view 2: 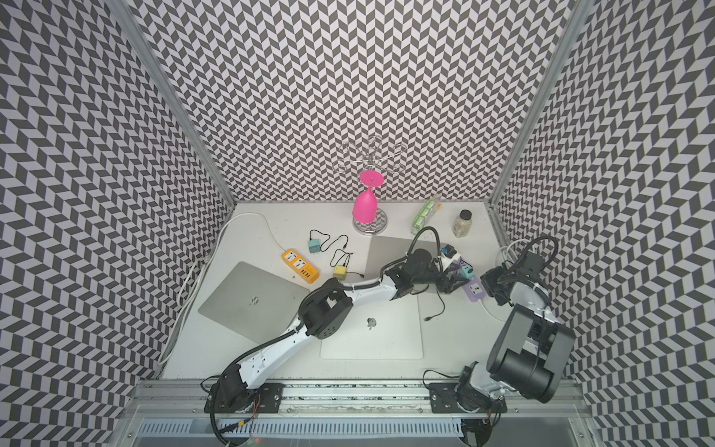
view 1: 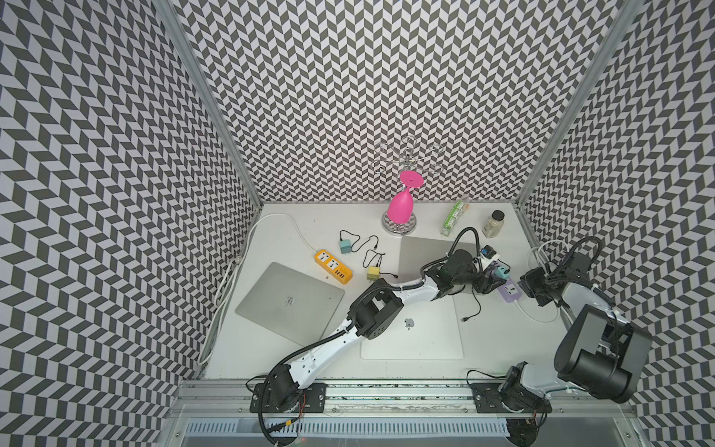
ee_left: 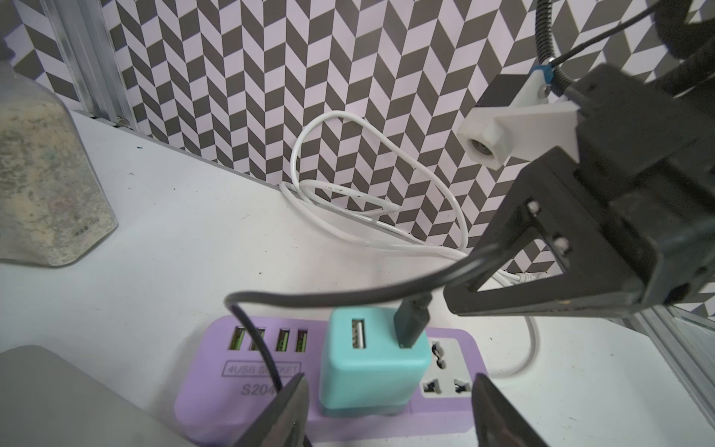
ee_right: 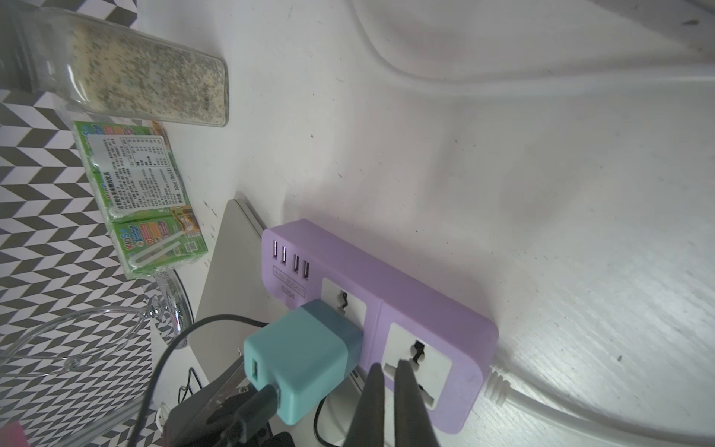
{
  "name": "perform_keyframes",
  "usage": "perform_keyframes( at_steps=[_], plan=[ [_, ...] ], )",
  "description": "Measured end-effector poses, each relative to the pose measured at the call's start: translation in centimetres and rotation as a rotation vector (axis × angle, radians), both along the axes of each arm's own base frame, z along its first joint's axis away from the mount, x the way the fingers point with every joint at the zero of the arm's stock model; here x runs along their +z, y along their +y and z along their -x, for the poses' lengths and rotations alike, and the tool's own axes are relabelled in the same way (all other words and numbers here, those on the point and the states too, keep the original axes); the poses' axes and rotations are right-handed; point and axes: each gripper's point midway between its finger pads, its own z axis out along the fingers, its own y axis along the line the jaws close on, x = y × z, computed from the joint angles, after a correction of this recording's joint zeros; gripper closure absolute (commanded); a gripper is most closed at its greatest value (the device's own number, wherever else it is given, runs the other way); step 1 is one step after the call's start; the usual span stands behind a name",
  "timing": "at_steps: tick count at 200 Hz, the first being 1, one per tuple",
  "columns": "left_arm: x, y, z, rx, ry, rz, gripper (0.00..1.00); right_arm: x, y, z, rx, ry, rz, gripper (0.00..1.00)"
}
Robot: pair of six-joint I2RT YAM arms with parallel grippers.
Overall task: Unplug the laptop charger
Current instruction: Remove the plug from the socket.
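A teal laptop charger is plugged into a purple power strip at the table's right side, seen in both top views as charger and strip. A black cable is plugged into the charger's top. My left gripper is open, one finger on each side of the charger, apart from it. My right gripper is shut with nothing in it, its tips in the air short of the strip's free socket beside the charger.
A seasoning jar and a green drink pack stand behind the strip. A coiled white cord lies by the right wall. Three closed laptops, an orange power strip, two loose chargers and a pink glass fill the middle.
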Motion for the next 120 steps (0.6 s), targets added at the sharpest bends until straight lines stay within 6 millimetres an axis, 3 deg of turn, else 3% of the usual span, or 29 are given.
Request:
perform_keyframes(
  at_steps=[82, 120],
  plan=[
    [-0.1, -0.1, -1.0, 0.060, -0.001, 0.052, 0.35, -1.4, 0.5, 0.5, 0.015, 0.009, -0.033, 0.94],
    [-0.7, -0.4, -0.6, 0.056, -0.002, 0.067, 0.38, -2.5, 1.1, 1.0, 0.028, 0.023, -0.058, 0.95]
  ],
)
